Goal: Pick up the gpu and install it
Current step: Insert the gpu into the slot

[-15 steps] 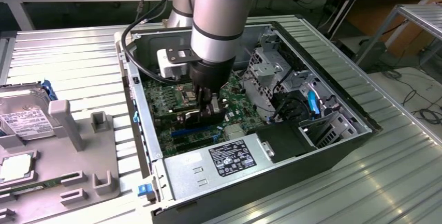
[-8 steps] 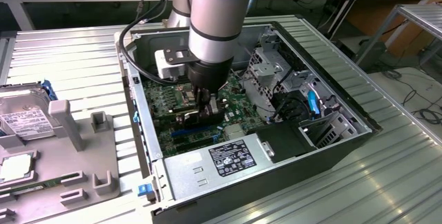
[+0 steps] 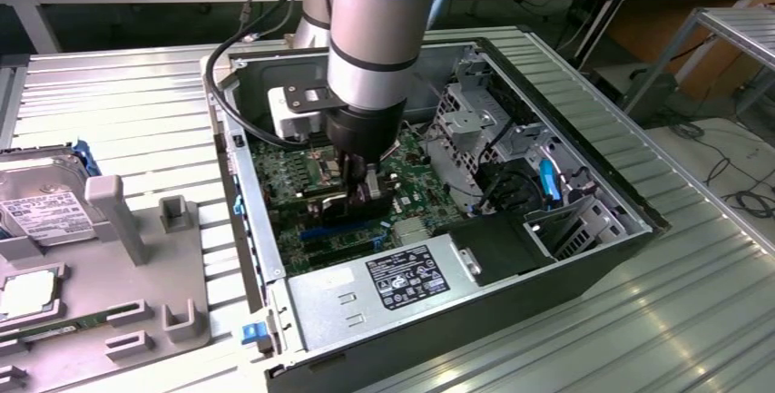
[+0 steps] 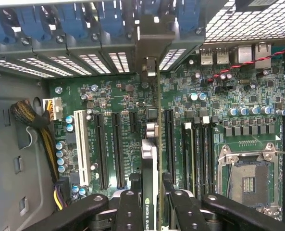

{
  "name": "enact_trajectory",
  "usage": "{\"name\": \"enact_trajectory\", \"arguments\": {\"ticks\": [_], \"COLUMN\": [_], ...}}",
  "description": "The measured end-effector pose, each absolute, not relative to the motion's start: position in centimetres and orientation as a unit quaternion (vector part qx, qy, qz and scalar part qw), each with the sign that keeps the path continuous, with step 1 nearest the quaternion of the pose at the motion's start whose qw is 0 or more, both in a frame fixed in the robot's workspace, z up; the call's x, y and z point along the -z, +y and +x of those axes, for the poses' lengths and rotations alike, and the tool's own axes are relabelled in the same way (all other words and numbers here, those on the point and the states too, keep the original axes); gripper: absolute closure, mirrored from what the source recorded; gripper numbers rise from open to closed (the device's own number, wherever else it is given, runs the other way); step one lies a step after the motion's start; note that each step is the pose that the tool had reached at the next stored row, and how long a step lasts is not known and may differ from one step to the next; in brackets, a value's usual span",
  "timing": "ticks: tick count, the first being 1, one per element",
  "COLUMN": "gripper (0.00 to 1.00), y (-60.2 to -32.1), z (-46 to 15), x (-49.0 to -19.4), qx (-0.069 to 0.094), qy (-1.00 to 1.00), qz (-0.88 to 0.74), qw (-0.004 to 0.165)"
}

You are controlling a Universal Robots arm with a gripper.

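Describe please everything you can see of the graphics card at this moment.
The graphics card is a thin board with a green edge and a black face bearing white lettering. It stands on edge, held between the fingers of the gripper, inside the open computer case. It hangs above the green motherboard, lined up along the long black slots. Whether it touches a slot I cannot tell.

The thin flat green-edged graphics card with a black face (image 4: 151,168) stands on edge, upright over the green motherboard inside the open computer case (white lettering shows on its top edge). It is clamped between two black fingers (image 4: 129,211), its lower edge down among the long black slots.
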State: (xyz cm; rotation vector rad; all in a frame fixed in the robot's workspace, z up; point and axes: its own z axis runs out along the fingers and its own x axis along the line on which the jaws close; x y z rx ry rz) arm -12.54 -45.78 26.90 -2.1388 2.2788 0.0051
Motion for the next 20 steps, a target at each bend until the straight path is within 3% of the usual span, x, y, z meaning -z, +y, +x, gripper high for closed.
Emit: {"name": "enact_trajectory", "arguments": {"ticks": [20], "gripper": [0.73], "y": [-45.41], "z": [-12.55], "x": [-26.47], "qx": [-0.001], "qy": [0.722], "qz": [-0.692], "qw": [0.009]}}
